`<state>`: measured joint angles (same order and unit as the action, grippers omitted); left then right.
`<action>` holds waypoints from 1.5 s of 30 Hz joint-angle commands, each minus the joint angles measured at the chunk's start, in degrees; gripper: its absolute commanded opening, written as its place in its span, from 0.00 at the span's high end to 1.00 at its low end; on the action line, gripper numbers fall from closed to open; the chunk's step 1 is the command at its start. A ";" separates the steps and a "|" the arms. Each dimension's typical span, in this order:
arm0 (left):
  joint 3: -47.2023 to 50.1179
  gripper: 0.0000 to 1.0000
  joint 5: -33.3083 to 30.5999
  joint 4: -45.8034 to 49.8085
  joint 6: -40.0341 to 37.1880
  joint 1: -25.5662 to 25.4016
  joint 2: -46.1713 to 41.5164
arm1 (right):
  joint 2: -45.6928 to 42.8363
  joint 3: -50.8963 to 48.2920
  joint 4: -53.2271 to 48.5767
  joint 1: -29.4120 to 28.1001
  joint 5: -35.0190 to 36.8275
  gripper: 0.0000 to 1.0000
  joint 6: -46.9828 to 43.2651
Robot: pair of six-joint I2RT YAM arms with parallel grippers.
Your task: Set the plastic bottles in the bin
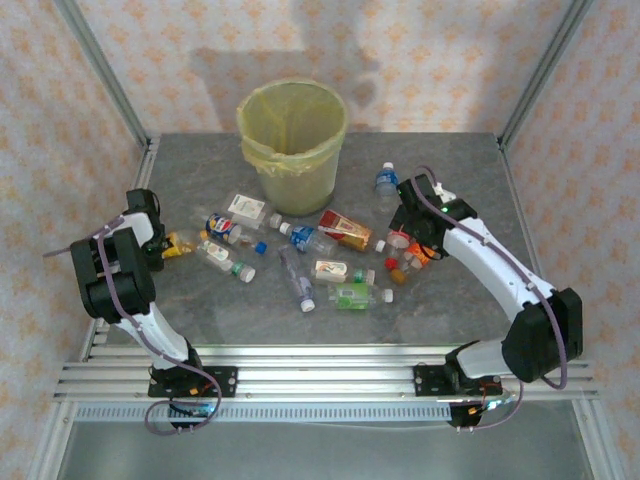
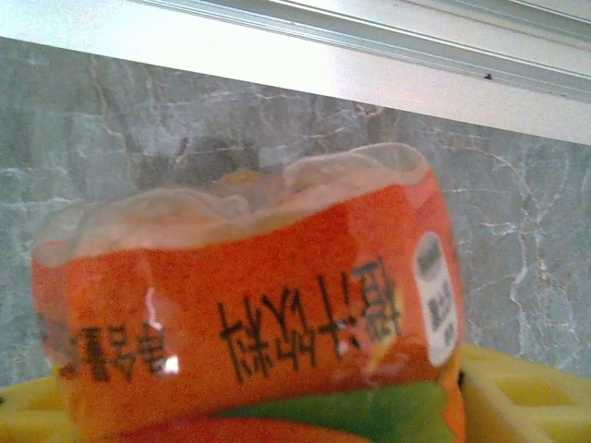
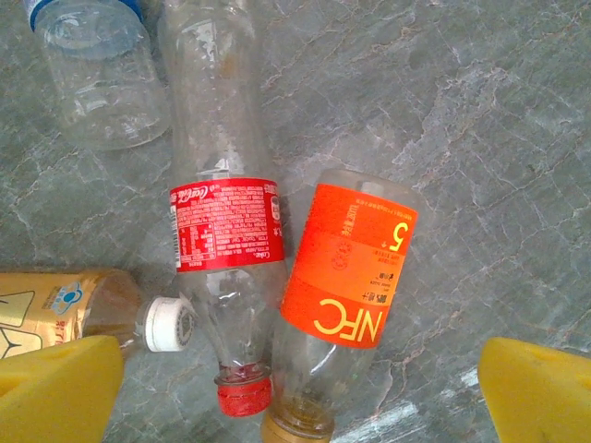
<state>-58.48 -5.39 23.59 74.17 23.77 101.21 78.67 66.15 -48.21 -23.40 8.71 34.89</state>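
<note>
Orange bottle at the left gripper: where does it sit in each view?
Top external: orange bottle at far left, at the left gripper.
Left wrist: centre, close up between the yellow fingers.
Shared landmark: grey table.

The table [image 1: 460, 160] is grey marble-patterned with pale veins; the walls [image 1: 60, 90] are cream with a repeating orange floral print; the bin [image 1: 292, 165], near the table's far edge, is lined in translucent yellow; the left arm [image 1: 118, 285] and right arm [image 1: 495, 262] are white with black joints. Near the table's left edge, the orange-labelled bottle [image 2: 249, 323] carries dark lettering over a green band. Towards the right edge, the red-labelled bottle [image 3: 224, 235] is clear with a red cap; the NFC bottle [image 3: 351, 268] has an orange label with yellow letters; the blue-banded bottle [image 3: 92, 74] is clear; the amber bottle [image 3: 102, 305] has a white cap; the right gripper [image 3: 297, 392] has yellow fingers [image 3: 55, 392].
</note>
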 commanded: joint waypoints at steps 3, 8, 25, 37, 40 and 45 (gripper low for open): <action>-2.49 0.43 1.67 -5.23 2.66 0.00 2.67 | 0.86 1.88 -1.05 0.46 0.38 0.01 0.15; -3.91 0.55 2.97 -5.58 2.30 -0.03 1.77 | 0.83 1.45 -0.98 0.46 0.27 0.01 0.19; -11.13 0.69 4.00 -4.17 0.03 -2.03 -6.05 | -1.31 -1.06 0.48 0.44 0.60 0.01 -0.24; -20.03 0.71 3.47 -1.21 -3.78 -8.19 -9.55 | -2.61 -3.12 1.49 0.46 0.95 0.01 -0.26; -22.62 0.71 3.33 -0.46 -5.70 -9.94 -10.26 | -3.06 -3.86 1.72 0.41 1.07 0.01 -0.22; -27.18 0.74 2.57 0.90 -9.11 -12.75 -11.36 | -4.08 -4.63 2.26 0.46 1.18 0.01 -0.43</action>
<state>-82.61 -1.37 21.67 68.58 12.03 91.98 76.49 62.11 -46.68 -23.40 8.56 34.85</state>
